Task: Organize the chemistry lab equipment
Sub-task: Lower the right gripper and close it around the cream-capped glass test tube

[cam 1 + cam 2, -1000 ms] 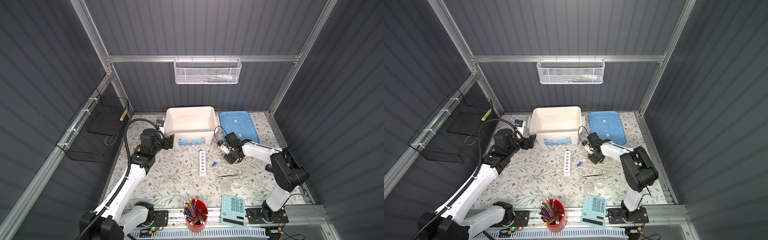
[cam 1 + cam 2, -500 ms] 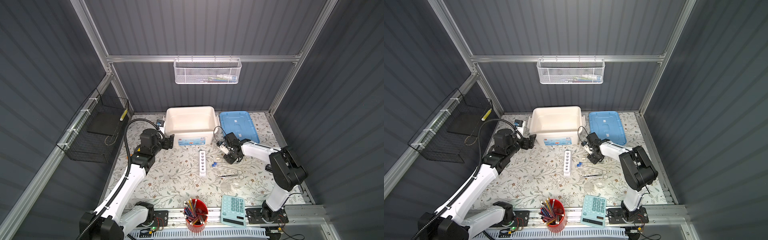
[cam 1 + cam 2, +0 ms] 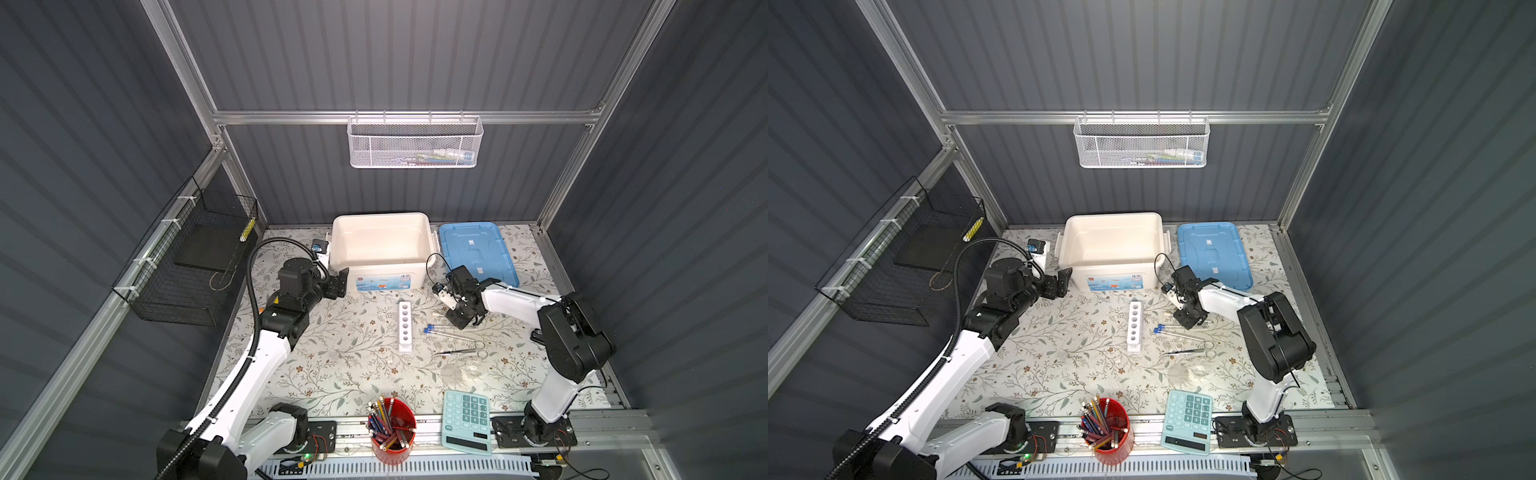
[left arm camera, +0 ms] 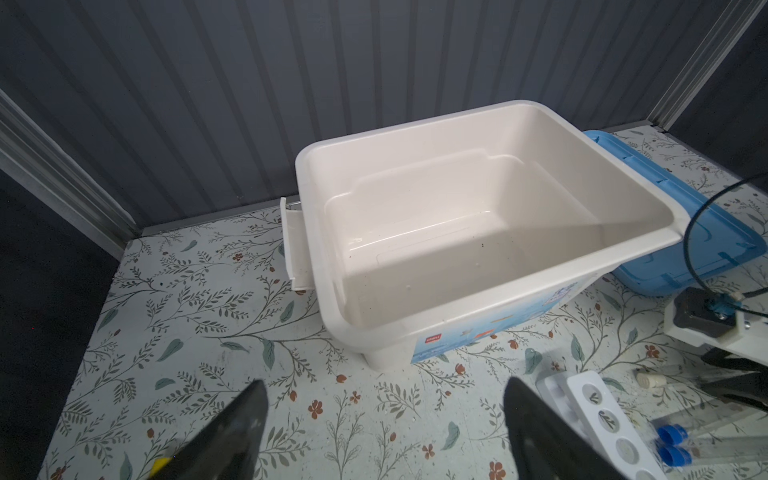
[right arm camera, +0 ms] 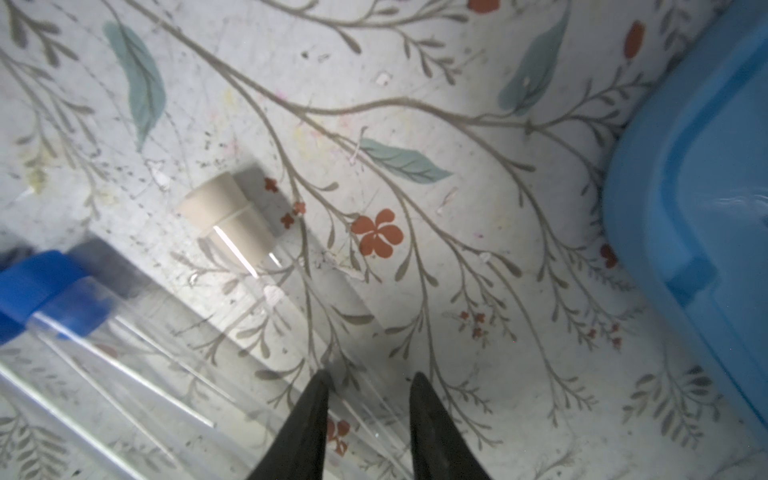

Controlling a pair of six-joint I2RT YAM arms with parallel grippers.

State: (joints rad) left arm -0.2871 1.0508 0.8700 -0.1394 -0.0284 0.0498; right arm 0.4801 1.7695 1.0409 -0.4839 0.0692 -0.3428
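Floral tabletop (image 3: 332,353): cork-stoppered tube (image 5: 243,235) lies flat beside blue-capped tubes (image 3: 429,329). Right gripper (image 5: 370,384) jaws straddle it, part-closed; grip uncertain. Left gripper (image 4: 384,395) wide open, empty. Risk: round glass rolls, slips from pinch.

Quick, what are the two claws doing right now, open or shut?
Left claw: open, holding nothing.
Right claw: around the corked clear tube; whether it grips cannot be told.

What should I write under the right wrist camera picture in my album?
Right gripper straddles a beige-stoppered clear tube beside blue-capped tubes on the floral table.
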